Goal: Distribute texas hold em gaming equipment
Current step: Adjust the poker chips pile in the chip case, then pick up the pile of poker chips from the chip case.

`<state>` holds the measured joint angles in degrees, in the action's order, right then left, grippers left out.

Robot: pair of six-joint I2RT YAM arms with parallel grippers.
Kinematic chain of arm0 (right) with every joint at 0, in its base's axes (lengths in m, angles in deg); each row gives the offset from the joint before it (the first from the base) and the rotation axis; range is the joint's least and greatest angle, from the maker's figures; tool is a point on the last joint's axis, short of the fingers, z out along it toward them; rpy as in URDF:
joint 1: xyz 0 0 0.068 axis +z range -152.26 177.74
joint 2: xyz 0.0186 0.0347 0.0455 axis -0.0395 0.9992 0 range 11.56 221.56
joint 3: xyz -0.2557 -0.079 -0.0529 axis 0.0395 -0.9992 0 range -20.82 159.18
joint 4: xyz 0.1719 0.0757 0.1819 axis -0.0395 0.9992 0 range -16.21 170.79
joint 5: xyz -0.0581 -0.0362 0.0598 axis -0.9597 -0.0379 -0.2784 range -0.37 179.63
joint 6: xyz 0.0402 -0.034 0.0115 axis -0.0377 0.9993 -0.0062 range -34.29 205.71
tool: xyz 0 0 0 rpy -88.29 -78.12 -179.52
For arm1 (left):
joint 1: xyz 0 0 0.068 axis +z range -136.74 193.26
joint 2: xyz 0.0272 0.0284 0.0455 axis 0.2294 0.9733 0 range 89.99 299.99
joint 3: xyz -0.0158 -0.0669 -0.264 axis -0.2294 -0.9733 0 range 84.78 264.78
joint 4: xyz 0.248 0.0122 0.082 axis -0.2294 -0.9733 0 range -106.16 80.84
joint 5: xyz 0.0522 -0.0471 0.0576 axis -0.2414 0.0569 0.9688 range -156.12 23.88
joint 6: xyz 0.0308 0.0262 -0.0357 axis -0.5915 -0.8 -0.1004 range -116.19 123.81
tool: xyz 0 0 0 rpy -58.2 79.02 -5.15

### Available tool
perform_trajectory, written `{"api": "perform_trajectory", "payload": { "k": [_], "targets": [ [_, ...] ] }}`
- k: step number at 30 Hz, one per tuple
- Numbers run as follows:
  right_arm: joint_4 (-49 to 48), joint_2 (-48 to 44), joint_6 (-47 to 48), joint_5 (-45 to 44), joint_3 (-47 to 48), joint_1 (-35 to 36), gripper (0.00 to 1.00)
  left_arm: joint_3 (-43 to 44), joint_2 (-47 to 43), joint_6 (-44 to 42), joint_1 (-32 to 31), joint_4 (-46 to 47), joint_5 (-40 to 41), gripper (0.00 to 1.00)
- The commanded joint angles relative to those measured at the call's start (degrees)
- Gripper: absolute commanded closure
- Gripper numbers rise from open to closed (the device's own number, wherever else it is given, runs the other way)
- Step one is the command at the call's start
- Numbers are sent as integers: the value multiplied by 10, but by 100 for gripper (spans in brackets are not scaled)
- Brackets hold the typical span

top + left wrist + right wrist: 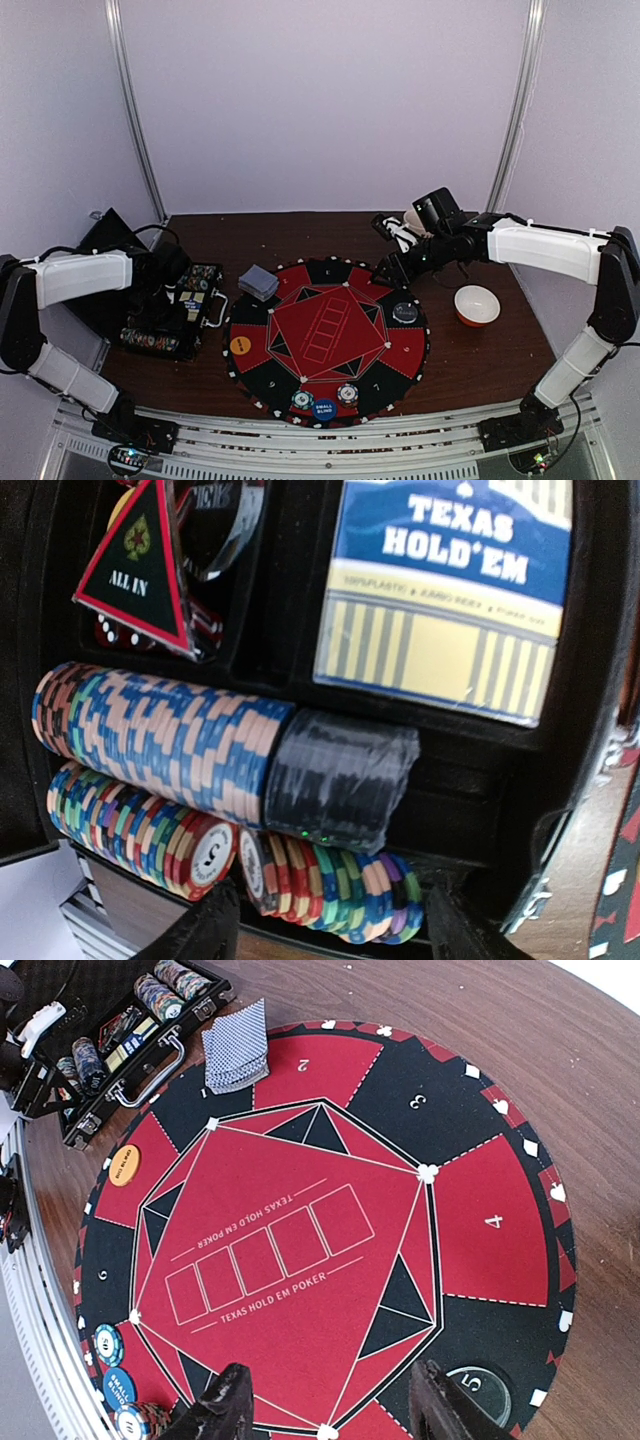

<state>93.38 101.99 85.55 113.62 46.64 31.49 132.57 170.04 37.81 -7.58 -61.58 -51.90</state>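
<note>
A round red and black poker mat [328, 340] lies mid-table. On it are a grey-blue card deck [259, 283] [236, 1047], an orange button [241, 346] [125, 1165], a blue small blind button [324, 408] [118, 1387], a dark button [404, 313] [480, 1393] and two chips [302, 400] [347, 393]. My left gripper [330, 925] is open over the chip case [175, 310], its fingers either side of a short multicoloured chip row [335, 885]. My right gripper [330, 1405] is open and empty above the mat's right side [392, 270].
The case holds more chip rows [170, 730], a dark wrapped stack [340, 780], a Texas Hold'em card box [450, 590] and an "all in" triangle [135, 560]. A white mug [415, 222] stands behind my right gripper. An orange-rimmed bowl [476, 305] sits right of the mat.
</note>
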Motion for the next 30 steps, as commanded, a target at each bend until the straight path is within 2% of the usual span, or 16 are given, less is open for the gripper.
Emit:
{"api": "perform_trajectory", "payload": {
  "k": [1,7,17,20,22,25,26,30],
  "targets": [
    [2,7,4,17,15,-4,44,-3,11,-2,4,-24,10,32],
    [3,7,5,18,14,-4,44,-17,13,-12,26,-9,-12,41],
    [3,4,8,18,13,-4,44,-18,46,-45,63,14,-54,46],
    [4,3,9,18,13,-5,44,-13,57,-50,67,20,-63,56],
    [3,1,9,18,12,-5,44,-11,59,-51,66,24,-66,67],
    [4,-1,9,18,12,-5,44,-8,47,-51,66,21,-62,94],
    [4,-1,9,18,12,-5,44,-4,38,-49,66,14,-57,100],
    [5,-2,9,18,16,-5,44,33,-14,-38,66,-33,-54,100]
  ]
}}
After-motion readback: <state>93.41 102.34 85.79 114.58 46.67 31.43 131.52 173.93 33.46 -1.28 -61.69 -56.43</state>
